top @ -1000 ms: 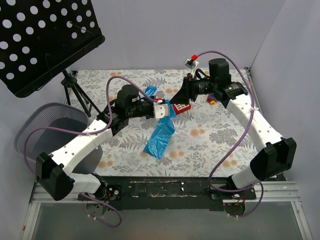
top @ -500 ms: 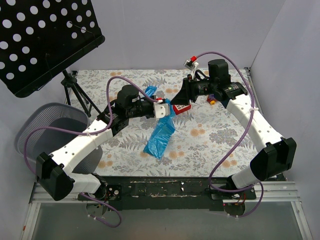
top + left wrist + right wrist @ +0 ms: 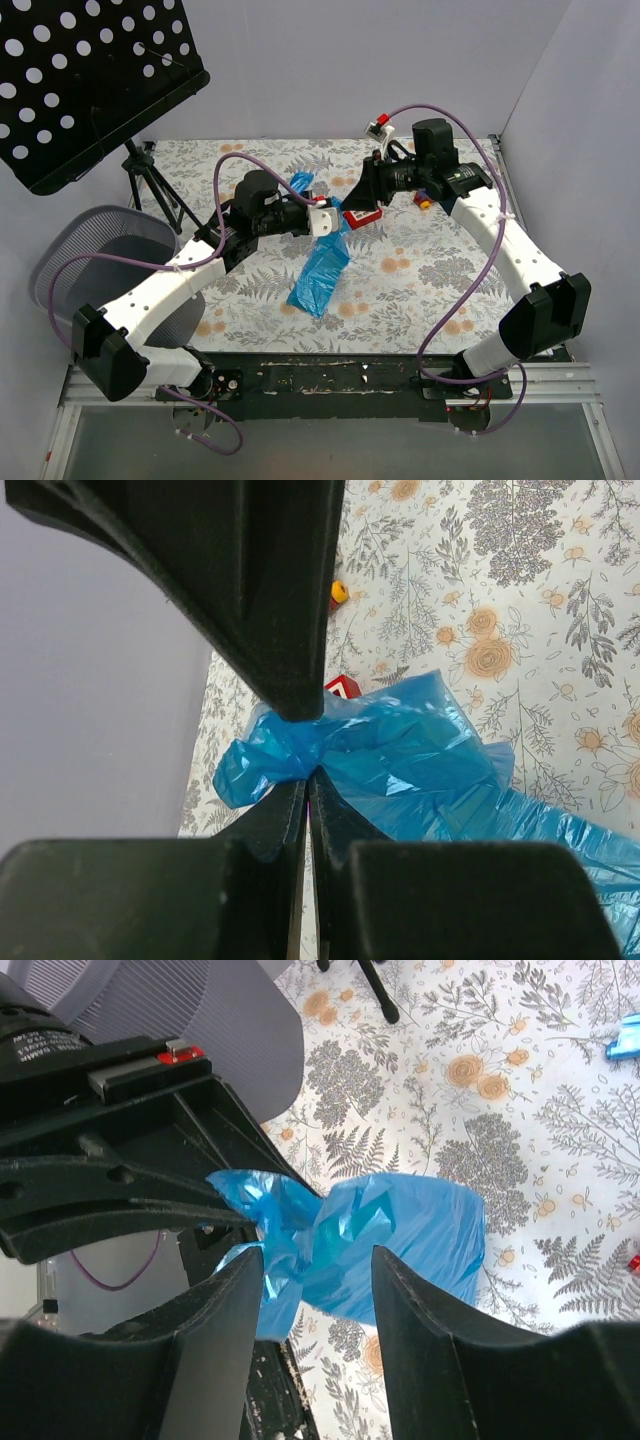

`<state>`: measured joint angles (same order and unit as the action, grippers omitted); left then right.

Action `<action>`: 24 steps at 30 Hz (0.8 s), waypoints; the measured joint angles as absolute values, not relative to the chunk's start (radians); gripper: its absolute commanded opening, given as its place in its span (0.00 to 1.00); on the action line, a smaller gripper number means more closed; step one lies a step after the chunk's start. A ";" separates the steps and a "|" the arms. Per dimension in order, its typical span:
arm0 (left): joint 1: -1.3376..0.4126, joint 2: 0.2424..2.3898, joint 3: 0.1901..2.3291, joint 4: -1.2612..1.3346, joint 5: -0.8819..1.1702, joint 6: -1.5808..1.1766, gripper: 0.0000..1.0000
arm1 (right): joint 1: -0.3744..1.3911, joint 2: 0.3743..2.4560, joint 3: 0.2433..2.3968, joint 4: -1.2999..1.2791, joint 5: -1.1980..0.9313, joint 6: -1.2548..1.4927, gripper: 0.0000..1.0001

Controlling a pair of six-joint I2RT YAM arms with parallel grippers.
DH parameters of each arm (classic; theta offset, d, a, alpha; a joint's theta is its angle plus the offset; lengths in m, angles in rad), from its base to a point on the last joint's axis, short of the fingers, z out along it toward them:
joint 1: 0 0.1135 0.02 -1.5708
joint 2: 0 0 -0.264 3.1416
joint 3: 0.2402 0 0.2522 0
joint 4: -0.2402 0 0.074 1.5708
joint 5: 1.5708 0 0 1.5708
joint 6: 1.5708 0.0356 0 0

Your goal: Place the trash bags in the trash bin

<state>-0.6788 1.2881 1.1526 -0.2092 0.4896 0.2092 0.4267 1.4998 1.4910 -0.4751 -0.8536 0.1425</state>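
Observation:
The blue trash bag (image 3: 322,272) hangs from my left gripper (image 3: 323,218), which is shut on its bunched top above the middle of the table. The left wrist view shows that gripper (image 3: 307,772) pinching the film of the bag (image 3: 420,760). My right gripper (image 3: 352,203) is open just right of the left one. In the right wrist view its fingers (image 3: 318,1260) straddle the crumpled bag (image 3: 400,1230) without closing on it. The grey mesh trash bin (image 3: 95,255) stands at the left edge of the table and also shows in the right wrist view (image 3: 215,1020).
A red toy block (image 3: 362,215) lies under the right gripper. The toy-brick car (image 3: 424,198) sits to the right of it. A small blue scrap (image 3: 302,183) lies behind the left gripper. The black music stand (image 3: 90,80) on its tripod (image 3: 150,185) fills the back left.
The right gripper has narrowed slightly. The left gripper and the bag have not visibly moved.

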 measured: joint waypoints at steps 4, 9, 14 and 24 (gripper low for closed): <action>-0.687 1.288 1.153 -0.209 0.479 0.214 0.00 | 0.449 1.523 1.517 -0.476 -0.846 0.128 0.50; -0.693 1.288 1.153 -0.205 0.444 0.213 0.00 | 0.465 1.531 1.517 -0.478 -0.841 0.125 0.47; -0.694 1.288 1.153 -0.187 0.401 0.206 0.00 | 0.466 1.531 1.517 -0.479 -0.836 0.124 0.47; -0.694 1.288 1.152 -0.166 0.363 0.200 0.00 | 0.466 1.531 1.517 -0.494 -0.812 0.103 0.36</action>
